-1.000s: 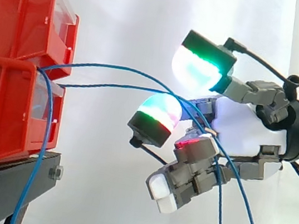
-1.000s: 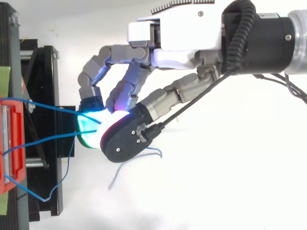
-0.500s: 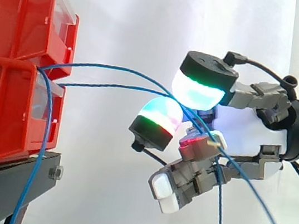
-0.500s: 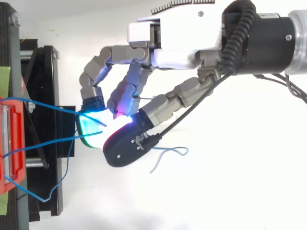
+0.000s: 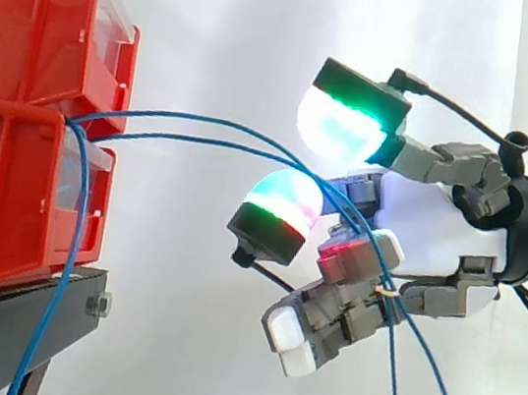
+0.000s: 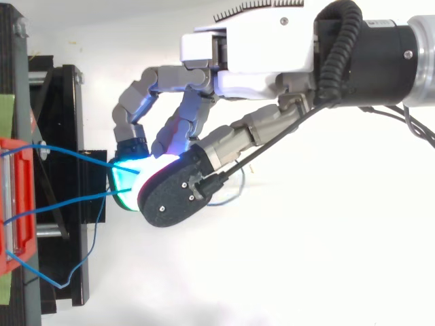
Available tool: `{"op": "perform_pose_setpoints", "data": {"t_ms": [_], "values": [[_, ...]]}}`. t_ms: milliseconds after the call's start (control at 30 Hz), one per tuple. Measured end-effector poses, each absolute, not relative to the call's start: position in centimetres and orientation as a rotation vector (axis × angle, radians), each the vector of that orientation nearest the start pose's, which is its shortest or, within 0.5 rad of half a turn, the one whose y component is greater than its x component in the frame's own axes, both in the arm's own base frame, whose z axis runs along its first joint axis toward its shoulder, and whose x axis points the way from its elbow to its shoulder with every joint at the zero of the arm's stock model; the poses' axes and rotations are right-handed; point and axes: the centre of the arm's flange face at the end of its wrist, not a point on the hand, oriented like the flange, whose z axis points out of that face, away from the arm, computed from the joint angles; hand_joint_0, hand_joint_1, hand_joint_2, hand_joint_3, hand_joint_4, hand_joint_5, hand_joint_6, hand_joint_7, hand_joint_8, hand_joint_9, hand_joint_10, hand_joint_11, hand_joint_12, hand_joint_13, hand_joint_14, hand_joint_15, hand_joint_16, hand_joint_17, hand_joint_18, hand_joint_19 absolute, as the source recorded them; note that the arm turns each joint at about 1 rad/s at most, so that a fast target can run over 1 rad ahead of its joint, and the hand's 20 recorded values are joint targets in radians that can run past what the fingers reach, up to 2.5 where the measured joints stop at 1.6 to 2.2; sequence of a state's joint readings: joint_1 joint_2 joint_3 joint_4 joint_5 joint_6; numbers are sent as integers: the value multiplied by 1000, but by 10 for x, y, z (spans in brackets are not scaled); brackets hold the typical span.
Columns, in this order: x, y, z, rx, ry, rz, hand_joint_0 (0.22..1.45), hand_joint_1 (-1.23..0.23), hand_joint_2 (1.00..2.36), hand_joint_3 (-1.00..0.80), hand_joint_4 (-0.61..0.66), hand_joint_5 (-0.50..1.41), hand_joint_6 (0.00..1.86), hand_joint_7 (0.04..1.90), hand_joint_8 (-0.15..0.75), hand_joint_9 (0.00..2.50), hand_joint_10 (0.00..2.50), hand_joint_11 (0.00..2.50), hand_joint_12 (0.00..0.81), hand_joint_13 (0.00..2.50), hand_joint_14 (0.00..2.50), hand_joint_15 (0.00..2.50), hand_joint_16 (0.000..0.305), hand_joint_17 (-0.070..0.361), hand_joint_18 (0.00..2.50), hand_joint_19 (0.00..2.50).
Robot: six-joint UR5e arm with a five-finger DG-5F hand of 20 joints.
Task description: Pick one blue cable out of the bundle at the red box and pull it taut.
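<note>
Hand (image 5: 428, 232) curled round two blue cables (image 5: 196, 118) right of the red bins (image 5: 10, 170), both arching slack, so tautening one looks left to do.

Backdrop: a white curtain (image 5: 219, 32), evenly and brightly lit, with a vertical fold (image 5: 522, 67) near its right edge. Lower left, side view: the black stand (image 5: 16, 329), a bolt (image 5: 97, 305) at its front corner. Top view: the stand's black frame (image 6: 68, 102) at left, over a white floor (image 6: 306, 272).
</note>
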State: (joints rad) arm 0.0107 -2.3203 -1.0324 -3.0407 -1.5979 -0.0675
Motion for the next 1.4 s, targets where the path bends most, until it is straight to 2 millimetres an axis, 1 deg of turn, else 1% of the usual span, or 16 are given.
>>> {"op": "perform_pose_setpoints", "data": {"t_ms": [67, 267, 367, 433, 500, 533, 633, 667, 767, 833, 900, 1000, 1067, 1133, 1233, 1400], "values": [[762, -122, 282, 1218, 1350, 1137, 573, -719, 1011, -320, 80, -106, 888, 1008, 394, 1237, 9, 1175, 410, 792, 12, 420, 55, 124, 578, 391], [762, -122, 281, 1219, 1352, 1136, 614, -865, 1016, -186, 106, -102, 906, 988, 403, 1262, 5, 1223, 412, 846, 12, 414, 57, 128, 668, 354], [762, -122, 281, 1219, 1352, 1136, 649, -926, 1018, -166, 63, -105, 905, 1069, 387, 1259, 6, 1252, 402, 848, 13, 411, 54, 122, 675, 343], [762, -122, 281, 1219, 1352, 1137, 684, -963, 1018, -210, 26, -111, 910, 1087, 386, 1241, 7, 1240, 395, 839, 13, 412, 54, 121, 678, 325], [762, -122, 281, 1219, 1352, 1137, 713, -970, 1015, -300, 24, -115, 913, 1033, 373, 1212, 8, 1237, 388, 815, 13, 404, 53, 120, 668, 308], [762, -122, 281, 1219, 1352, 1137, 674, -992, 1000, -500, 80, -118, 906, 971, 369, 1190, 8, 1218, 387, 802, 13, 400, 53, 120, 656, 308], [762, -122, 281, 1219, 1352, 1137, 510, -887, 1000, -500, 114, -114, 903, 946, 391, 1207, 5, 1208, 415, 794, 14, 401, 58, 130, 646, 347], [762, -122, 281, 1219, 1352, 1136, 468, -735, 1000, -500, 100, -104, 887, 964, 413, 1243, 4, 1190, 431, 809, 12, 415, 61, 138, 652, 352], [762, -122, 281, 1219, 1352, 1136, 505, -542, 1000, -500, 66, -98, 873, 980, 403, 1262, 7, 1173, 425, 798, 13, 418, 59, 133, 596, 406], [762, -122, 281, 1220, 1352, 1136, 539, -483, 1003, -454, 57, -98, 870, 984, 391, 1259, 9, 1177, 414, 786, 14, 425, 57, 128, 568, 419], [762, -122, 281, 1219, 1352, 1136, 558, -491, 1007, -404, 53, -99, 869, 983, 382, 1253, 11, 1178, 409, 780, 13, 424, 56, 126, 557, 435], [762, -122, 281, 1219, 1352, 1136, 562, -596, 1013, -296, 60, -99, 868, 994, 390, 1251, 10, 1187, 411, 794, 13, 434, 56, 125, 570, 434], [762, -122, 281, 1219, 1352, 1136, 569, -711, 1012, -225, 81, -94, 871, 1002, 427, 1284, 5, 1189, 439, 841, 11, 414, 62, 139, 658, 384], [762, -122, 281, 1220, 1352, 1136, 585, -798, 1012, -175, 97, -94, 884, 1012, 426, 1292, 5, 1207, 438, 859, 13, 414, 62, 140, 690, 364], [762, -122, 281, 1221, 1354, 1135, 613, -863, 1018, -134, 108, -97, 893, 1037, 411, 1279, 6, 1232, 416, 846, 12, 418, 57, 129, 675, 362], [762, -122, 281, 1222, 1355, 1134, 675, -954, 1024, -95, 29, -104, 899, 1165, 383, 1248, 9, 1234, 398, 830, 13, 418, 54, 121, 673, 344]]}}
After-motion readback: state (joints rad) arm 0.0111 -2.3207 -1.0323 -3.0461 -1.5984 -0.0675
